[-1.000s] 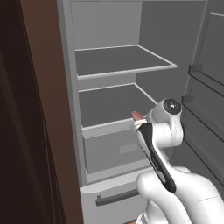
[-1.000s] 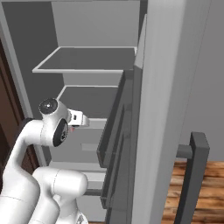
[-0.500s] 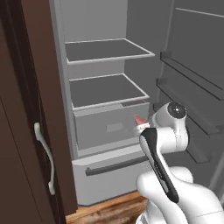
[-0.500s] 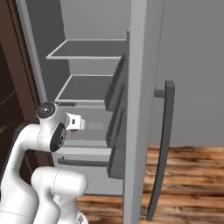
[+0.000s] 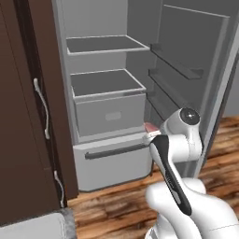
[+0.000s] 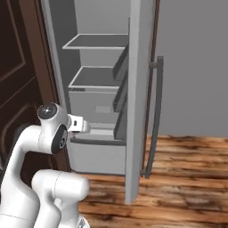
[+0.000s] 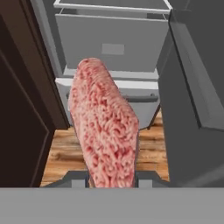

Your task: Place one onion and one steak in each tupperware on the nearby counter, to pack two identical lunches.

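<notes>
The steak (image 7: 106,131) is pink-red, marbled with pale flecks. The fridge (image 5: 108,112) is plain grey inside and out, with a dark grey door handle (image 6: 153,116). The cabinet (image 5: 23,116) is dark brown, the floor (image 6: 178,178) warm streaked wood.

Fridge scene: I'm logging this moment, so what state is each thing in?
Grey fridge door: swung open.
Grey crisper drawer: pushed in.
Grey bottom freezer drawer: shut.
Fridge shelves: bare.
Red marbled raw steak: held upright, off any surface.
Gripper: shut on the steak.
</notes>
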Robot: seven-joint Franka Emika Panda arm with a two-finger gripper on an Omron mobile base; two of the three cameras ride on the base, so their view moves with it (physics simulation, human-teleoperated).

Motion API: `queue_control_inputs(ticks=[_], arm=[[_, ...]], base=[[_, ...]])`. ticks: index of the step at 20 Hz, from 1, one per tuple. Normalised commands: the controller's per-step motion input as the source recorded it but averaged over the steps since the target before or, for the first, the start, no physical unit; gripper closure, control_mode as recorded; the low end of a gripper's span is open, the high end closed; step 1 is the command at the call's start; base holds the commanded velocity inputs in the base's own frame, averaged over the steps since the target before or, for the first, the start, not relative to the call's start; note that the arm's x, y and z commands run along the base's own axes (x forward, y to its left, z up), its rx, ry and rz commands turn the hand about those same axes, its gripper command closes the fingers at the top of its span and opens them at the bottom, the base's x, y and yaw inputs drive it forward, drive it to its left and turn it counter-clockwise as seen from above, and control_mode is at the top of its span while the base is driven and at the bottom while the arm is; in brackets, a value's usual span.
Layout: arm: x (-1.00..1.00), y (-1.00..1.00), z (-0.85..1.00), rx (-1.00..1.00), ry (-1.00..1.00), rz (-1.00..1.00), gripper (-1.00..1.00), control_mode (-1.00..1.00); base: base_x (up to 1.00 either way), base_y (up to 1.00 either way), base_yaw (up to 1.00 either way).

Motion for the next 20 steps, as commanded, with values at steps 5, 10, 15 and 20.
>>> queue_control_inputs(ticks=[5, 10, 15, 20], arm=[[0.0, 0.0, 0.0, 0.0, 0.0, 0.0, 1.0, 1.0], [0.0, 0.0, 0.0, 0.0, 0.0, 0.0, 1.0, 1.0], [0.0, 0.0, 0.0, 0.0, 0.0, 0.0, 1.0, 1.0], [0.0, 0.0, 0.0, 0.0, 0.0, 0.0, 1.0, 1.0]], base=[[-0.62, -0.45, 0.27], [-0.6, -0.51, 0.29], [-0.57, -0.16, 0.3], [-0.32, 0.0, 0.38]])
